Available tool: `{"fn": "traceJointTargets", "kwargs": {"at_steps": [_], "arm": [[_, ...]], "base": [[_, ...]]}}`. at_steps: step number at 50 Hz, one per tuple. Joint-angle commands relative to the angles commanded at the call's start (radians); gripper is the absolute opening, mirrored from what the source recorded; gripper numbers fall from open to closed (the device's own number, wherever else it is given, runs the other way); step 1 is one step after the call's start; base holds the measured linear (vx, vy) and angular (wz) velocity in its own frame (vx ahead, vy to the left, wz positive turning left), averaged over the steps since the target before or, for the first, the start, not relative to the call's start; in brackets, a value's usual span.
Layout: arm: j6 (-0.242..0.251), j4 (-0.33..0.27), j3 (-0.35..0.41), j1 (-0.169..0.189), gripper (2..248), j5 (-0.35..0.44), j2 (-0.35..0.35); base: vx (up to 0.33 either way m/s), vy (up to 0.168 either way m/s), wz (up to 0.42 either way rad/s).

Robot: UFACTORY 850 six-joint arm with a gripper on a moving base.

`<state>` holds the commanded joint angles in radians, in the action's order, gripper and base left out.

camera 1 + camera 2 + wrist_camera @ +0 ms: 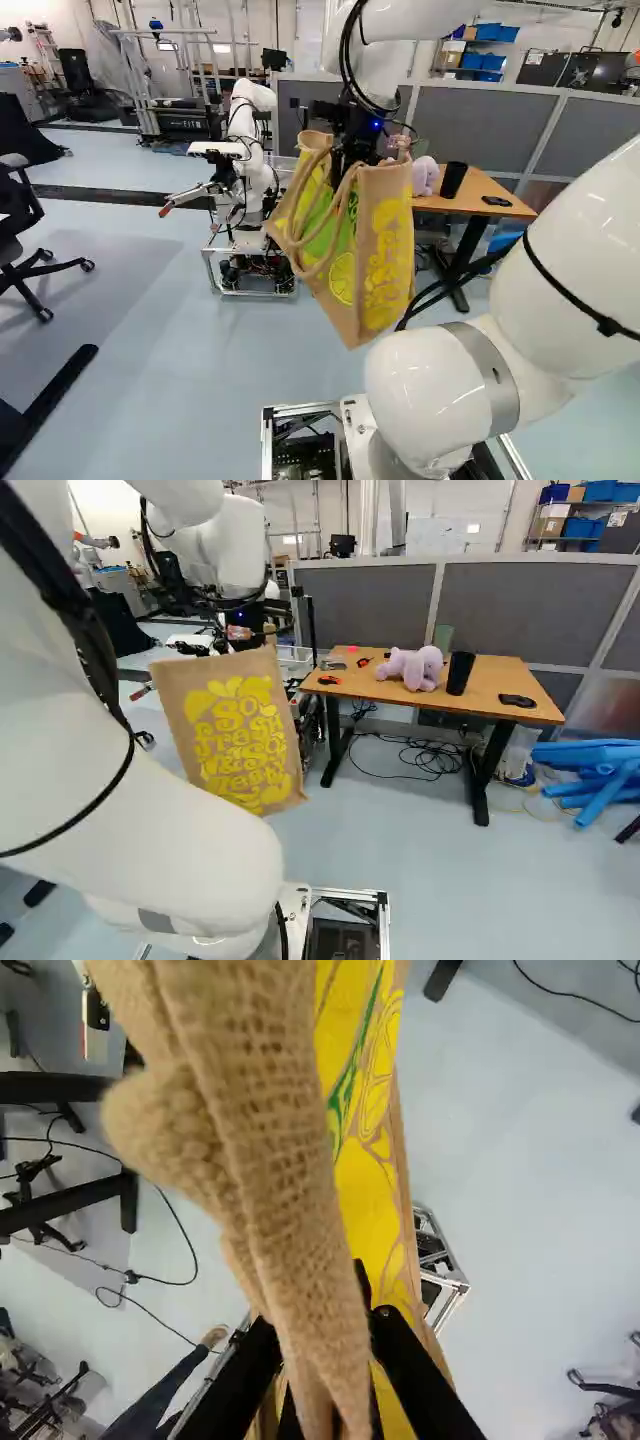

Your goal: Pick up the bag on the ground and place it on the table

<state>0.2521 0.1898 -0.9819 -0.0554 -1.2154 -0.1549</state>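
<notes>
My gripper (350, 150) hangs high over the floor in the left base view, with the tan burlap bag (345, 250) with yellow and green print suspended from it. In the wrist view a fold of the bag (270, 1180) runs down between the fingers of my gripper (325, 1400), which is shut on it; part of the fingers is covered by the fabric. The bag hangs tilted, its rope handles looping down its side. The wooden table (485, 705) stands beyond and to the right of the bag in the right base view, apart from it.
On the table are a purple plush toy (412, 668), a black cup (459, 673), a flat black item (517, 701) and small red items. Another robot (250, 150) stands behind the bag. Cables lie under the table, blue rolls (595, 770) beside it, and grey partitions (530, 600) behind.
</notes>
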Motion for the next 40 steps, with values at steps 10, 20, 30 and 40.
{"fn": "traceJointTargets", "kwargs": {"at_steps": [10,20,30,40], "arm": [[0.0,0.0,-0.046,-0.005,22,-0.058,0.008],[0.0,0.0,-0.089,-0.009,22,-0.087,0.014],[0.0,0.0,-0.124,-0.012,22,-0.09,0.011],[0.0,0.0,-0.158,-0.013,22,-0.09,0.008]], "base": [[0.0,0.0,0.0],[0.0,0.0,0.0],[0.0,0.0,0.0],[0.0,0.0,0.0]]}}
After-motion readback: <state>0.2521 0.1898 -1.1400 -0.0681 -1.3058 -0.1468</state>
